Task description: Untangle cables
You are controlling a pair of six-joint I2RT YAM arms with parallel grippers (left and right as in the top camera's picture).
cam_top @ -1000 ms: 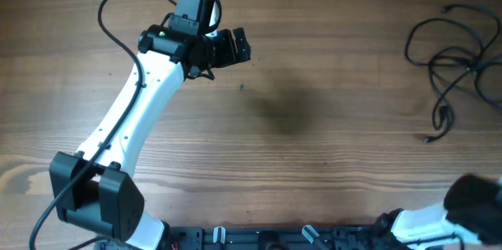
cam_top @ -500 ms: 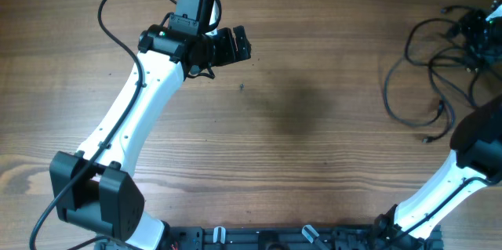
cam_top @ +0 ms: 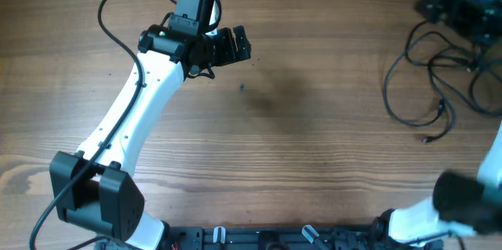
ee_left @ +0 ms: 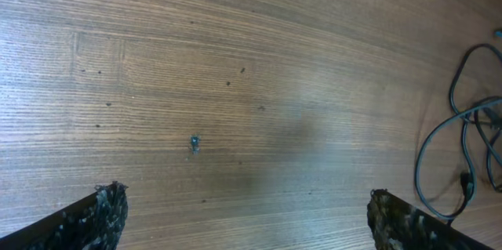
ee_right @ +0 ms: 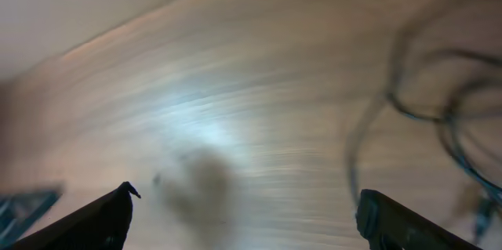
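Cables (cam_top: 441,109) lie tangled at far right. My right gripper (cam_top: 441,5), jaws wide and empty, has swung up over their top edge. My left gripper (cam_top: 235,46) hasn't budged, agape, holding nothing.

cables (cam_top: 390,93): several thin black flexible cords, loosely tangled in one spread heap, lying flat on the wooden table (cam_top: 314,125) at its far right side. one wide open loop bows out to the left of the heap; inside it, strands cross and overlap in smaller curves. one loose end trails out toward the near edge and finishes in a small plug (cam_top: 427,139). left wrist view: loop and crossing strands (ee_left: 418,168) at right edge. right wrist view: heavily blurred, dark curved lines at right, probably the same cords (ee_right: 353,152).
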